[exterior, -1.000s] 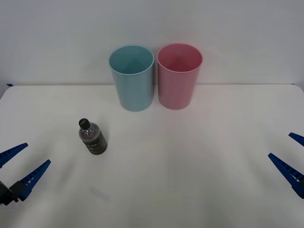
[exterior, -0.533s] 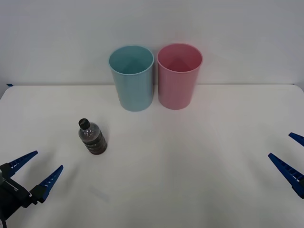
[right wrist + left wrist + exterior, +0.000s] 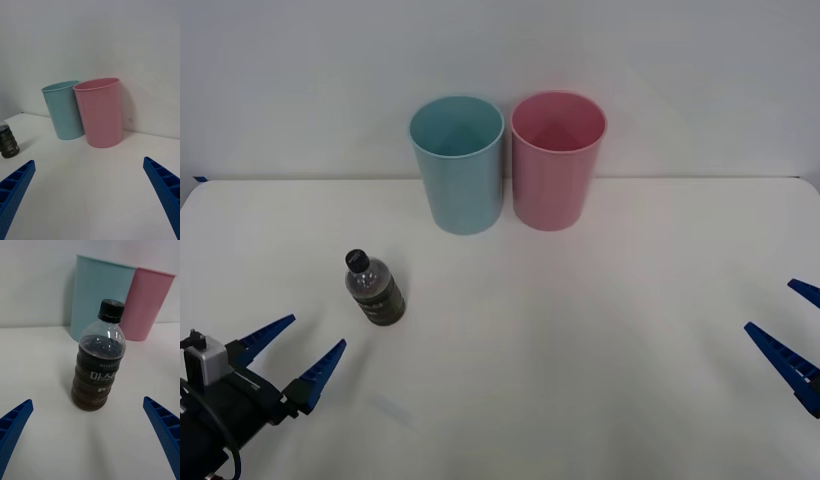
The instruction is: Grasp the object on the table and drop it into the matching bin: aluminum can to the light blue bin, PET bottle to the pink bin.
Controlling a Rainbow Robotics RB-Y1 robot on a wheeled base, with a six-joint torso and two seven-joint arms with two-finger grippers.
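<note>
A small clear PET bottle (image 3: 375, 290) with a black cap and dark brown liquid stands upright on the left half of the white table (image 3: 580, 340). It also stands centred ahead in the left wrist view, PET bottle (image 3: 98, 372). My left gripper (image 3: 293, 352) is open, low at the front left, a short way short of the bottle. The light blue bin (image 3: 458, 164) and the pink bin (image 3: 557, 160) stand side by side at the back, both upright. My right gripper (image 3: 795, 330) waits open at the table's right edge.
A white wall rises right behind the two bins. In the right wrist view the pink bin (image 3: 99, 112) is nearer than the light blue bin (image 3: 65, 110), with the bottle (image 3: 7, 140) far off. Open tabletop lies between the bottle and the bins.
My left gripper has moved forward and to the right, closing in on the bottle, still open. The right gripper, bottle and bins have not moved.
</note>
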